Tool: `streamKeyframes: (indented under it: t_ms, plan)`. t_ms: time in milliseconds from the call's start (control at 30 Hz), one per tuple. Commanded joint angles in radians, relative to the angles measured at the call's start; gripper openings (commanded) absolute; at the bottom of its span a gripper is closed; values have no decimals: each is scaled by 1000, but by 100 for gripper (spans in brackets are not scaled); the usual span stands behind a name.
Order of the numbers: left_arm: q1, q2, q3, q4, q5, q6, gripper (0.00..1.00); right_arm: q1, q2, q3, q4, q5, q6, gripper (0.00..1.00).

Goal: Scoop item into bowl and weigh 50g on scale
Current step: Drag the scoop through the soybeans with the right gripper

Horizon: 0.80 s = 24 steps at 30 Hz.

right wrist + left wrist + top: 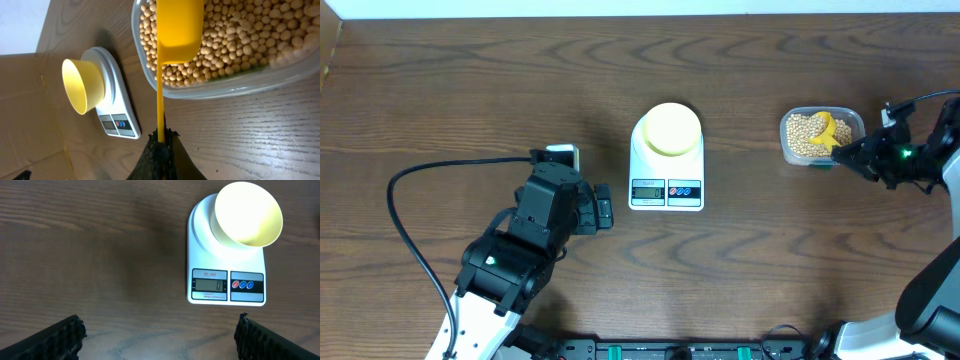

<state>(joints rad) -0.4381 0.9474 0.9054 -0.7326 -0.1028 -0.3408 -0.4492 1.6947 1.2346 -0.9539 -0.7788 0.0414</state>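
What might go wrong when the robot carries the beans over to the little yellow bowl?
1. The right jaws pinch only the very end of the scoop's long thin handle, so a loaded scoop could twist and spill beans.
2. The bowl sits on the scale, some way from the tub, so beans may drop onto the table during the trip.

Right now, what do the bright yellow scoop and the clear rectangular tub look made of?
The bright yellow scoop looks like moulded plastic: smooth, even colour, thin handle. The clear rectangular tub is probably thin transparent plastic; small tan beans show through its glossy wall.
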Motion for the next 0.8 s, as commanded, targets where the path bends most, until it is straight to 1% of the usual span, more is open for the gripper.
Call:
streamKeyframes:
  t_ms: [0, 167, 267, 467, 600, 767]
  plan:
    - [6, 1, 0, 0, 5, -9, 98, -26, -4, -6, -9, -48, -5, 1]
    - [6, 1, 0, 1, 5, -9, 98, -77, -4, -6, -16, -106, -8, 1]
    - [6, 1, 0, 1, 5, -9, 98, -110, -4, -6, -35, -164, -46, 1]
    - [6, 1, 0, 1, 5, -9, 98, -158, -4, -6, -74, -207, -59, 1]
    - [6, 7, 0, 1, 5, -9, 98, -185, -4, -6, -113, -292, -126, 1]
    - [6, 26, 0, 1, 5, -9, 98, -211, -4, -8, -156, -356, -175, 1]
